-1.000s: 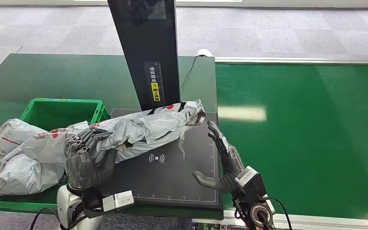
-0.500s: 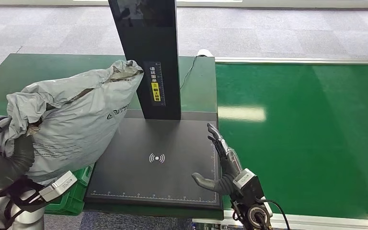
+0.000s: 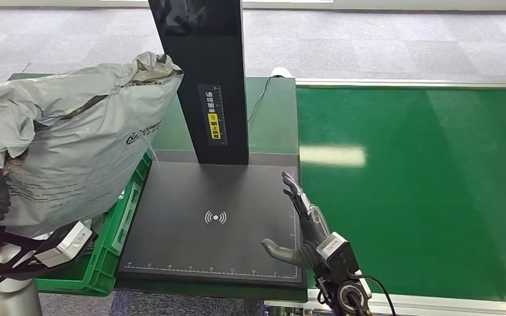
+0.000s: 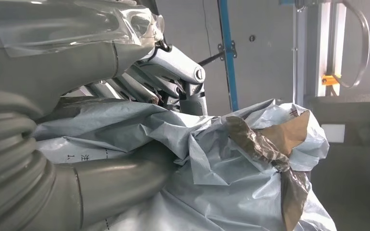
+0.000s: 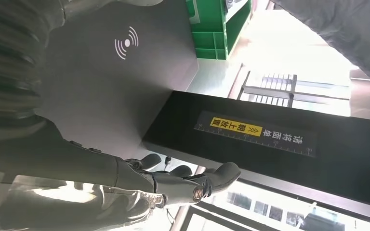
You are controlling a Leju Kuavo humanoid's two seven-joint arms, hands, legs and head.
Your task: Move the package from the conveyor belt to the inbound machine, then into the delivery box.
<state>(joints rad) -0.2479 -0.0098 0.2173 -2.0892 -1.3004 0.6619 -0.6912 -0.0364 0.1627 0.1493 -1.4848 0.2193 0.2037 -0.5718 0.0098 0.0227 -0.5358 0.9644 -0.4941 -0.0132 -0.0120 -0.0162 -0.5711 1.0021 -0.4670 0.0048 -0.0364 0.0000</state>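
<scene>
My left hand point(image 4: 125, 120) grips the crumpled grey plastic mailer package point(image 3: 72, 145); in the left wrist view its fingers point(image 4: 173, 62) curl over the folds on one side and the thick thumb presses in from the other, so the bag is clamped between them. In the head view I see the package raised at the left of the frame, above the green plastic delivery box point(image 3: 115, 230), with its lower part hanging in front of the box's far part. Its long axis runs on a slant: the bunched, taped end point(image 3: 161, 66) points up towards the black upright post of the inbound machine point(image 3: 204, 79), and the fuller end sags down and to my left. A printed logo faces me on its side.

My right hand point(image 3: 303, 227) holds nothing. Its fingers are stretched out almost straight and apart, the thumb spread wide, and it sits at the right edge of the flat black scanner plate point(image 3: 191, 230) with the white wireless symbol, beside the green conveyor belt point(image 3: 421, 184). I cannot tell whether it touches the plate.

The machine stands on a dark green bench point(image 3: 270, 118).
</scene>
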